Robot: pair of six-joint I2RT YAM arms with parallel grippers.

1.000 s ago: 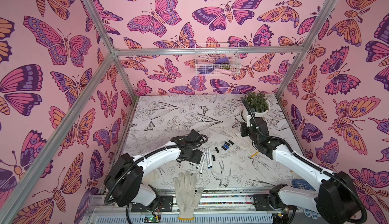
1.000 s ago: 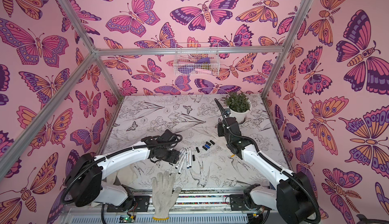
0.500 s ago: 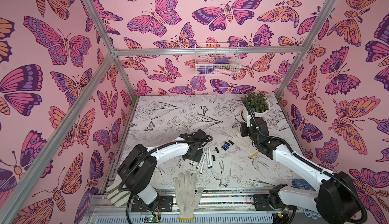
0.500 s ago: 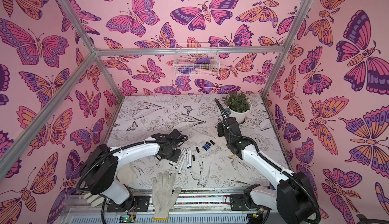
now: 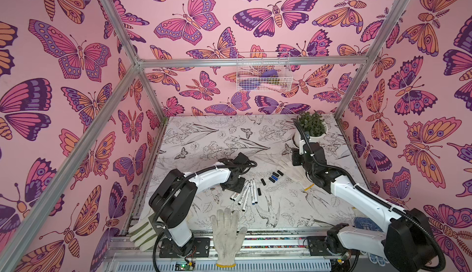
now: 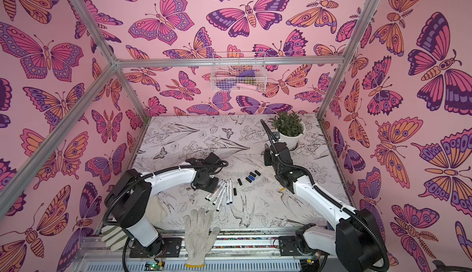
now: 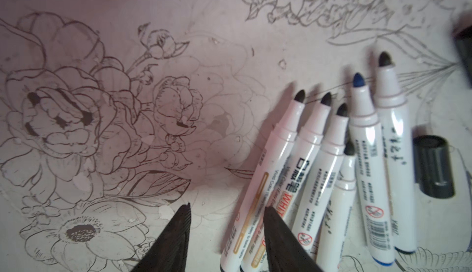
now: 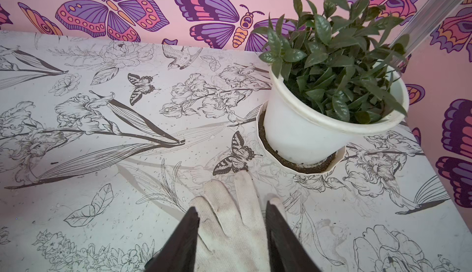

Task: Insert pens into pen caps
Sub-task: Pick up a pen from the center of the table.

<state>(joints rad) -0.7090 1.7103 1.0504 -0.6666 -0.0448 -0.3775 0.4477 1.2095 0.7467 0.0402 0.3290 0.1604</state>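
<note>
Pink butterfly-print walls (image 5: pixel 76 53) and aluminium framing enclose a table (image 5: pixel 204 140) covered in black-and-white botanical drawings. A wire basket (image 5: pixel 263 71) hangs on the back wall, and a potted plant (image 5: pixel 310 130) stands in the far right corner.

The left arm (image 5: pixel 209 176) bends inward and low over the table's middle. The right arm (image 5: pixel 357 194) reaches forward toward the plant.

The left gripper (image 7: pixel 227 207) is spread, with the lower ends of the leftmost pens between its fingers. One finger lies across the barrel of the second pen from the left. The right gripper (image 8: pixel 231 207) is also spread, empty, above a white knit glove (image 8: pixel 229 219), which that arm partly hides in both top views.

The pens (image 5: pixel 244 194), all uncapped, lie bunched side by side at the left gripper. The pen caps (image 5: pixel 273 177), black with one blue, are scattered just right of them, between the arms.
</note>
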